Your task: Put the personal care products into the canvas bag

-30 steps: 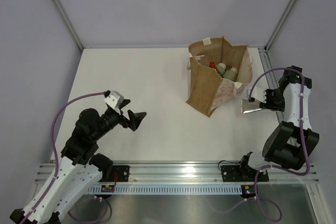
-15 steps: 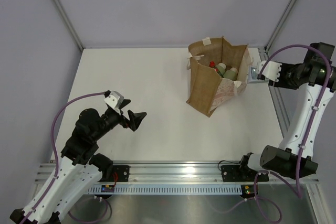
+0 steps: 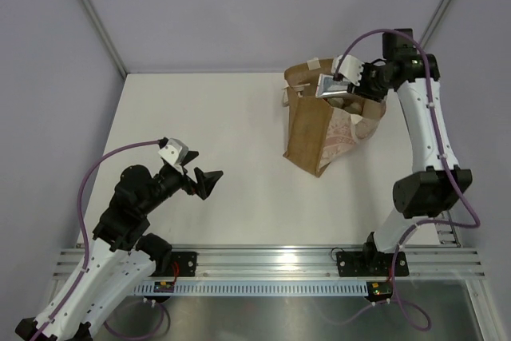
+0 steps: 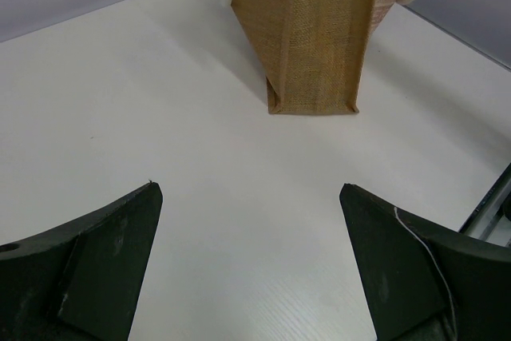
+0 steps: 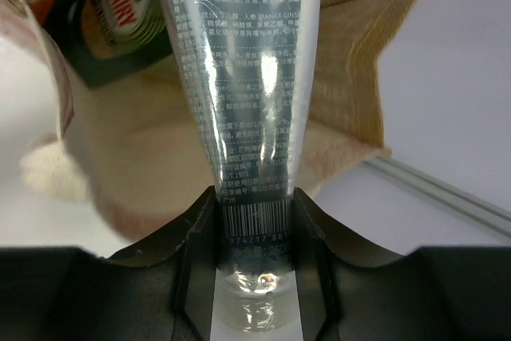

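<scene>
Top external: we see the bag (image 3: 318, 140) standing upright on the table (image 3: 207, 117) near the far right corner, top open. The right gripper (image 3: 342, 85) hangs over the bag's open mouth and pinches the tube (image 3: 329, 85) by one end.

Right wrist: we see the tube running straight out from between the two fingers (image 5: 192, 229), clamped at its barcode end, with small print along its length. Its other end is cut off by the frame. Under it we see the bag's tan rim and inside. A dark bottle (image 5: 120, 25) with a round label lies in the bag, left of the tube. We cannot tell whether the tube touches the bag.

The left gripper (image 3: 209, 184) is over the near left part of the table, well apart from the bag, fingers spread wide with nothing between them.

Left wrist: we see both dark fingers at the lower corners, bare table between them, and the bag's narrow side straight ahead on the table.
</scene>
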